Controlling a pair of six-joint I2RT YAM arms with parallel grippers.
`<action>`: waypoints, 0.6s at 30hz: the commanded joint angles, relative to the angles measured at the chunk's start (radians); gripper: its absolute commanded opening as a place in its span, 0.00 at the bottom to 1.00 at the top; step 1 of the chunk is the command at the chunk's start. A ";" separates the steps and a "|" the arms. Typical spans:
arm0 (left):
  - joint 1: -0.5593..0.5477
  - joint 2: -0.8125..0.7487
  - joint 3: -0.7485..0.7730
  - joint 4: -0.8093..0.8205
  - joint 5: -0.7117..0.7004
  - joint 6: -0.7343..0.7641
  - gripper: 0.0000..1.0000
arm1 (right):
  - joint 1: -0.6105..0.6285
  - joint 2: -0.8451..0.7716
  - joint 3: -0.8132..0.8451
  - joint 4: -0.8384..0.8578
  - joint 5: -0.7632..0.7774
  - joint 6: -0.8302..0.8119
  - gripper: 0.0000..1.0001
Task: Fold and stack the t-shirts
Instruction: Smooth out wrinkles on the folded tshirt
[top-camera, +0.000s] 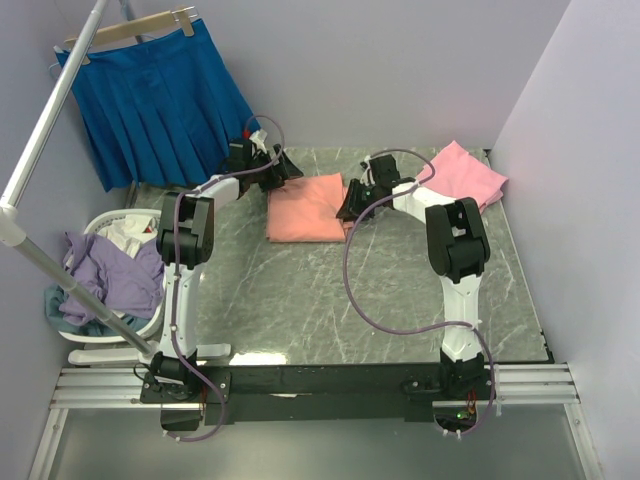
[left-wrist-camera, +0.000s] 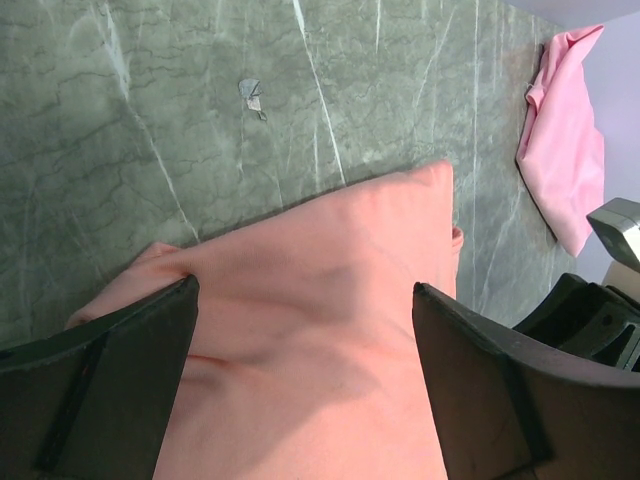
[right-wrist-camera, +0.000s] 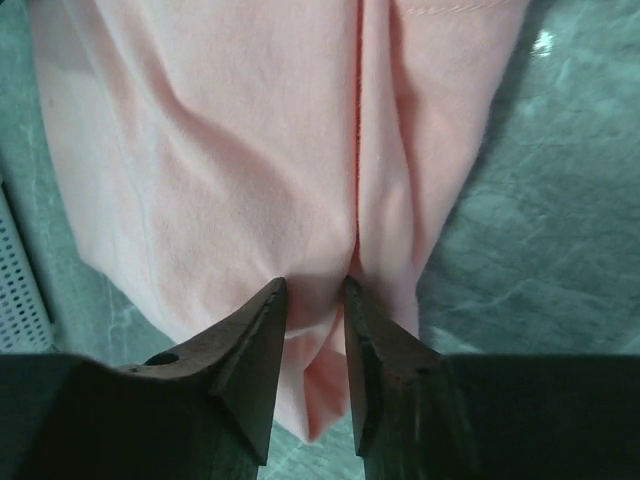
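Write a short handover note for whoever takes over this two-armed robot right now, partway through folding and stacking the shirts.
Left gripper: open wide over the far left part of the orange shirt, holding nothing.
Right gripper: jaws narrow, pinching a ridge of cloth at the orange shirt's right edge.
Orange shirt: a rough rectangle at the back middle of the table.
Pink shirt: far right corner, apart from the orange one.
Done: the orange shirt looks partly folded.
Left: finish that fold, tidy or fold the pink shirt, then stack the two.
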 joint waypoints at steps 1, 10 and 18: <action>0.010 -0.039 -0.017 -0.024 0.005 0.021 0.93 | -0.006 0.016 -0.006 0.039 -0.092 0.011 0.36; 0.007 -0.227 -0.135 -0.062 -0.150 0.070 0.93 | -0.029 -0.007 -0.064 0.111 -0.140 0.030 0.06; -0.013 -0.499 -0.398 -0.093 -0.279 0.053 0.95 | -0.035 -0.019 -0.081 0.128 -0.155 0.018 0.05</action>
